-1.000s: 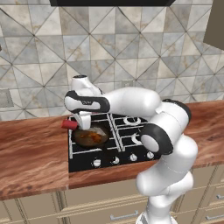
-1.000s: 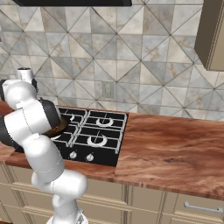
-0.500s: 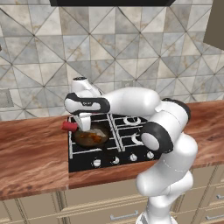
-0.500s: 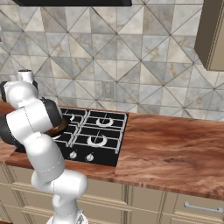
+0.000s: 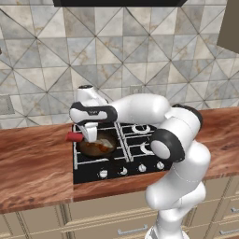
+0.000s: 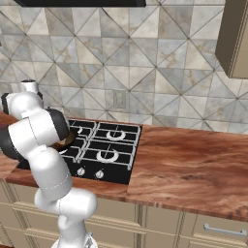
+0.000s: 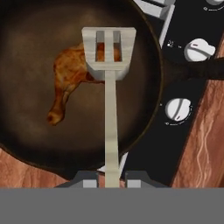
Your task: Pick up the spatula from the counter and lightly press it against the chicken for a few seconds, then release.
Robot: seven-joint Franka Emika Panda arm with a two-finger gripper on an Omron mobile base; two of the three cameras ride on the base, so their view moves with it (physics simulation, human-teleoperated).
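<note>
In the hand view my gripper (image 7: 111,178) is shut on the grey handle of the spatula (image 7: 109,87). Its slotted head lies over the thick end of the browned chicken leg (image 7: 68,85), and I cannot tell whether they touch. The chicken lies in a dark frying pan (image 7: 30,135). From the left base view the gripper (image 5: 89,136) points down over the pan (image 5: 99,145) on the stove's front left burner. A red handle end (image 5: 73,137) sticks out to the left of the hand.
The black stove (image 5: 133,154) has white knobs (image 7: 178,108) along its front, close to the pan's rim. Wooden counter (image 5: 32,163) lies on both sides of it, with more counter (image 6: 193,169) to the right. A tiled wall stands behind.
The hand has sunk a little toward the pan with the spatula still in its grip. The pan and the chicken have stayed in place.
</note>
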